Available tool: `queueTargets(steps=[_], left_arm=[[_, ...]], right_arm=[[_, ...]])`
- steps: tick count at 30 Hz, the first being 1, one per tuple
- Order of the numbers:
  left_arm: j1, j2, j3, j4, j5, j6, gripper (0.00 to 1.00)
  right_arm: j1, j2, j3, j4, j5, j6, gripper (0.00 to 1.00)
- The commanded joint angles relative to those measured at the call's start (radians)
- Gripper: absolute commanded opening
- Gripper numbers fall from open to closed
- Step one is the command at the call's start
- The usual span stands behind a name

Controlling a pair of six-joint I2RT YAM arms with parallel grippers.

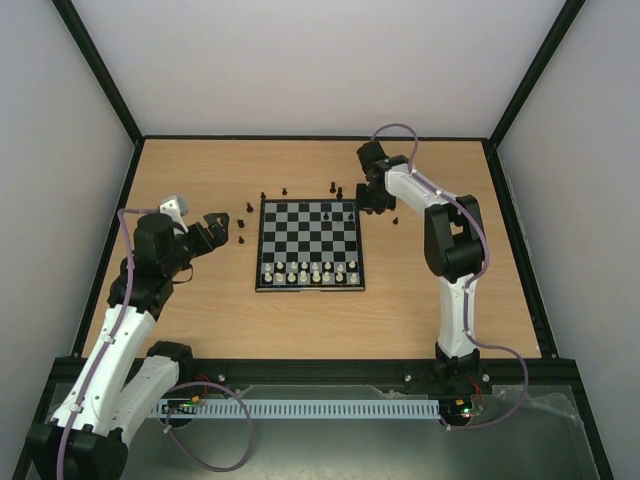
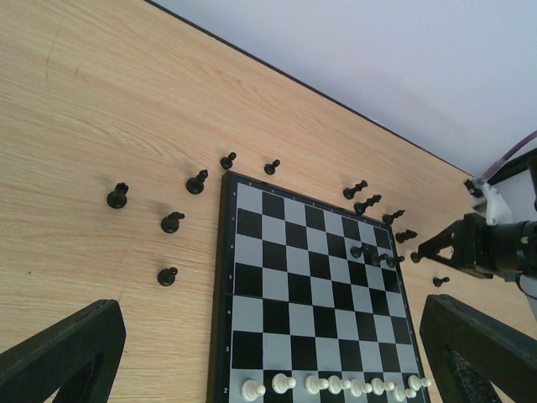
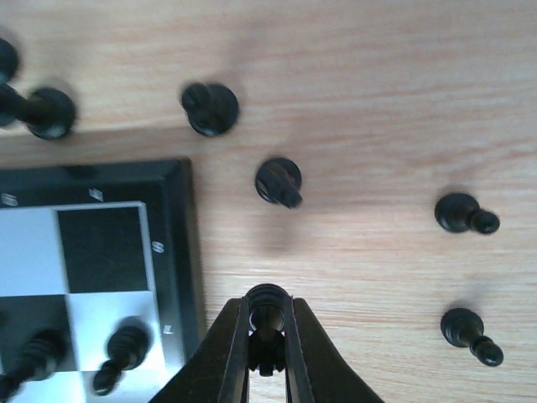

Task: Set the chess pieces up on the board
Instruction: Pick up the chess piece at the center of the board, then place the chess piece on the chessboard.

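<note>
The board (image 1: 310, 240) lies mid-table. Cream-white chess pieces (image 1: 310, 272) fill its near ranks, and a few black ones (image 1: 330, 213) stand near its far right corner. Just off that corner, my right gripper (image 1: 375, 200) is shut on a black piece (image 3: 268, 315) standing on the wood beside the board's border (image 3: 180, 252). Loose black pieces (image 3: 279, 180) stand around it. Left of the board, my left gripper (image 1: 215, 232) hangs open and holds nothing. Its view looks down the board (image 2: 285, 277) to the white row (image 2: 336, 386) and black pieces (image 2: 172, 222) on the table.
More black pieces (image 1: 285, 189) are scattered along the board's far edge, and one (image 1: 396, 219) stands to its right. A black frame rail (image 1: 310, 137) bounds the far side of the table.
</note>
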Motion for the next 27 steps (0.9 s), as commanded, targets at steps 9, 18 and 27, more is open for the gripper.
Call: queueTargets(steps=[9, 18, 27], left_arm=[[0.0, 0.004, 0.029, 0.03, -0.009, 0.008, 0.99], [0.0, 0.003, 0.027, 0.029, -0.015, 0.008, 0.99], [0.0, 0.002, 0.028, 0.028, -0.01, 0.005, 1.0]], right_arm=[[0.024, 0.072, 0.207, -0.113, -0.053, -0.022, 0.08], [0.063, 0.14, 0.29, -0.155, -0.057, -0.037, 0.08], [0.084, 0.172, 0.315, -0.172, -0.052, -0.038, 0.12]])
